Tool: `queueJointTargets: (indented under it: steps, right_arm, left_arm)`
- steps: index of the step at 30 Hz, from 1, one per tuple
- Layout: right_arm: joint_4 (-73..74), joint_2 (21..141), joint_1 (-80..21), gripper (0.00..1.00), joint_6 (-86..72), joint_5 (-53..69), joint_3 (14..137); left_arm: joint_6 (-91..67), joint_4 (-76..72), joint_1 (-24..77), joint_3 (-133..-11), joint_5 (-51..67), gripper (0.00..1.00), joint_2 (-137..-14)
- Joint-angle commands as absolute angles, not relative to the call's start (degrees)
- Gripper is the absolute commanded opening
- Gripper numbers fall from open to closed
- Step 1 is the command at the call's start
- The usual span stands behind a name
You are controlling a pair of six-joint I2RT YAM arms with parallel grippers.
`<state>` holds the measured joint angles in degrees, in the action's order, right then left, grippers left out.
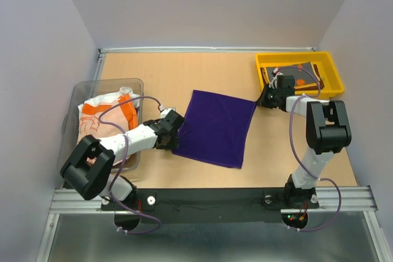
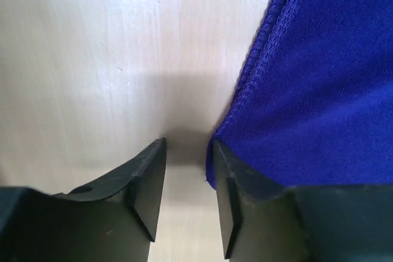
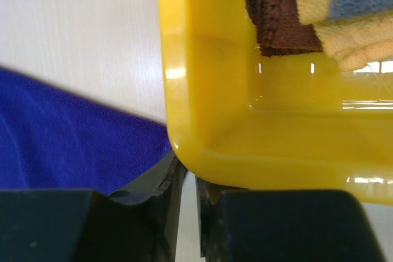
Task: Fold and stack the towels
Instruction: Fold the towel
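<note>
I have the purple towel [image 1: 217,127] spread flat on the counter [image 1: 184,72], roughly mid-scene, tilted so one corner points far right toward the yellow tray [image 1: 265,62]. That tray holds other cloths, a brown towel [image 3: 276,16] among them, and the patterned towel [image 1: 101,118] sits in the clear bin [image 1: 77,93] at the left.

My left gripper [image 2: 187,170] is at the towel's left edge, fingers parted a moderate way; one finger is on the hem, the other over bare counter, nothing pinched. My right gripper [image 3: 187,182] is at the far right corner, jammed close beside the tray's corner, with only a narrow slit between its fingers. I can't tell whether it has any cloth.

I judge this as the start of the first fold: both corners need a grip. Next I'd want each gripper closed on its corner, then lifted together across the towel, keeping the right one clear of the tray.
</note>
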<state>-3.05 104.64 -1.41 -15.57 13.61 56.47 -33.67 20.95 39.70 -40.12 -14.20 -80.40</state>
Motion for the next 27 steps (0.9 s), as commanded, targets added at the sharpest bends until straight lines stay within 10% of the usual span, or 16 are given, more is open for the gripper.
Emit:
queueJointTargets:
  steps: [1, 10, 27]
  right_arm:
    - [-2.9, 105.3, -0.7, 0.20, -13.3, 15.0, 58.4]
    - [4.4, 99.6, -0.9, 0.46, -9.6, 11.2, 58.7]
    - [10.4, 97.6, -6.5, 0.46, -8.0, 15.7, 63.5]
  left_arm:
    - [-32.9, 25.8, 39.8, -41.7, -12.6, 0.69, -76.6]
    - [-24.4, 21.1, 39.7, -58.3, -9.5, 0.81, -76.7]
    - [-29.0, 11.5, 43.1, -47.9, 2.5, 0.54, -91.2]
